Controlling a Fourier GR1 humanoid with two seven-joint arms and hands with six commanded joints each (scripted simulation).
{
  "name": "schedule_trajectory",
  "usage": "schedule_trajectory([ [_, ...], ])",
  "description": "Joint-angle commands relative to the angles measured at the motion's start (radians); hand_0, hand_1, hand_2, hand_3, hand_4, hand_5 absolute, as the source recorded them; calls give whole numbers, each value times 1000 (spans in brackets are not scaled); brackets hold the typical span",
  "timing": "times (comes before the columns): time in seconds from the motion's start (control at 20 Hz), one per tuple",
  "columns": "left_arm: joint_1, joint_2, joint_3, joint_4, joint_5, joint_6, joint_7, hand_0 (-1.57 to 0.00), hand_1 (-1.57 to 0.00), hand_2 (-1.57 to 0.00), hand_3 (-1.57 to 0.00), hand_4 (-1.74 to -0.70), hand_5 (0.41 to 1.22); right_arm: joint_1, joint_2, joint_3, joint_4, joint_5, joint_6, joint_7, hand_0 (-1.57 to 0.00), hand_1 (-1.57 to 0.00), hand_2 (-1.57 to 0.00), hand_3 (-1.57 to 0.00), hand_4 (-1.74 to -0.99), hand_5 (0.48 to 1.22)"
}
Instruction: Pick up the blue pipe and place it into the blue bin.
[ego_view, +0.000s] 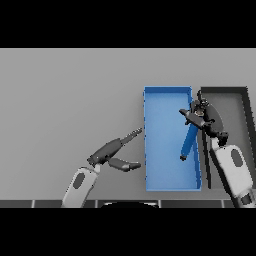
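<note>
Placing step in hand, by the look of it. Right hand (204, 116) over the right wall of the blue bin (148, 140), at about two o'clock from the bin's middle, fingers curled round the top end of the blue pipe (188, 142). Pipe slanting down and leftward from that grip toward seven o'clock, lower end over the bin's floor near the right wall; impossible to tell whether that end touches the floor or hangs just above it. Pipe mostly within the bin's outline, yet gripped, so not yet released.

Dark bin (243, 107) just beside the blue one at its three o'clock, partly covered by the right arm. Left hand (114, 154) idle on the grey tabletop (65, 100) at nine o'clock from the blue bin, fingers straight and spread, holding nothing, one fingertip close to the bin's left wall.

Next move, as a judgement: lower slightly if needed, open the fingers to let the pipe drop flat inside, then lift the hand straight up, clear of the bin's right wall and the dark bin's rim.
</note>
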Motion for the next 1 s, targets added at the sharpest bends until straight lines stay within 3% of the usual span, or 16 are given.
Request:
schedule_trajectory([
  [0.0,12,9,1,-1,-1,-2,-8,1,1,1,1,-883,421,-4,-41,53,15,-32,-52,0,-1571,-1571,-1571,-908,-1741,1221],
  [0.05,8,8,3,6,-7,4,-1,1,1,1,1,-883,421,-26,-94,110,41,-79,-114,0,-1571,-1548,-1571,-847,-1741,1221],
  [0.1,-2,2,2,9,-7,4,8,1,1,1,1,-882,421,-34,-140,178,52,-129,-164,0,-1465,-1336,-1339,-788,-1678,1221],
  [0.15,-3,-1,-1,5,-8,5,8,1,1,1,1,-881,422,-66,-186,254,78,-194,-214,0,-1172,-1069,-1071,-630,-1592,1221],
  [0.25,-6,-5,2,2,-4,6,14,1,1,1,1,-878,425,-131,-278,393,95,-308,-266,0,-750,-684,-685,-403,-1413,1221],
  [0.3,7,5,0,-6,-7,5,11,1,1,1,1,-878,427,-169,-317,455,103,-349,-251,1,-599,-547,-548,-322,-1337,1221],
  [0.4,8,5,4,-10,2,1,14,1,1,1,1,-879,430,-213,-361,535,106,-381,-229,1,-383,-350,-350,-206,-1219,1137],
  [0.5,7,-3,-1,-6,-2,5,22,1,1,1,1,-884,429,-286,-387,654,130,-380,-184,1,-245,-223,-224,-131,-1142,1030],
  [0.6,8,-7,-9,-17,-6,7,21,1,1,1,1,-886,428,-318,-402,690,139,-377,-141,1,-156,-143,-143,-84,-1083,934],
  [0.95,17,-2,-9,-9,-15,12,19,1,1,1,1,-887,429,-348,-424,770,140,-347,-129,1,-32,-29,-29,-17,-1038,734],
])
